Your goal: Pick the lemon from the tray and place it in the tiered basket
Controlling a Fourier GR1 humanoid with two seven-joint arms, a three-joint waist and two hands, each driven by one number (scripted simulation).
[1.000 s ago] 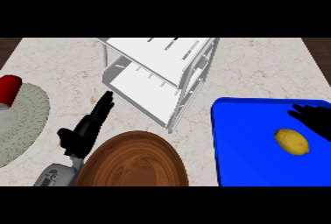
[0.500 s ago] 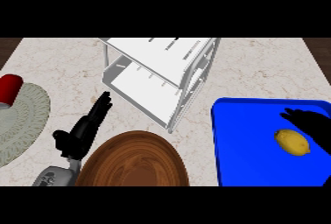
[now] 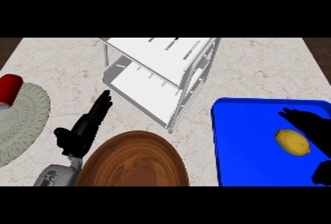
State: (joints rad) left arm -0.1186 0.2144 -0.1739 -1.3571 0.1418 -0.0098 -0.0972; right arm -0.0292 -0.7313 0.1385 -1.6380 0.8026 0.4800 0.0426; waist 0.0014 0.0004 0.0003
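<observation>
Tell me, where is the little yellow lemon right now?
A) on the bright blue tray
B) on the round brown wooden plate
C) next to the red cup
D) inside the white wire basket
A: the small yellow lemon lies on the flat blue tray, right beside the robot's black right hand, which is open and not holding it; the white tiered basket has nothing yellow in it.

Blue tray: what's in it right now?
The blue tray holds one lemon, lying on the tray floor. The right robot hand hangs over the tray's right part beside the lemon, covering the floor there; nothing else shows.
</observation>
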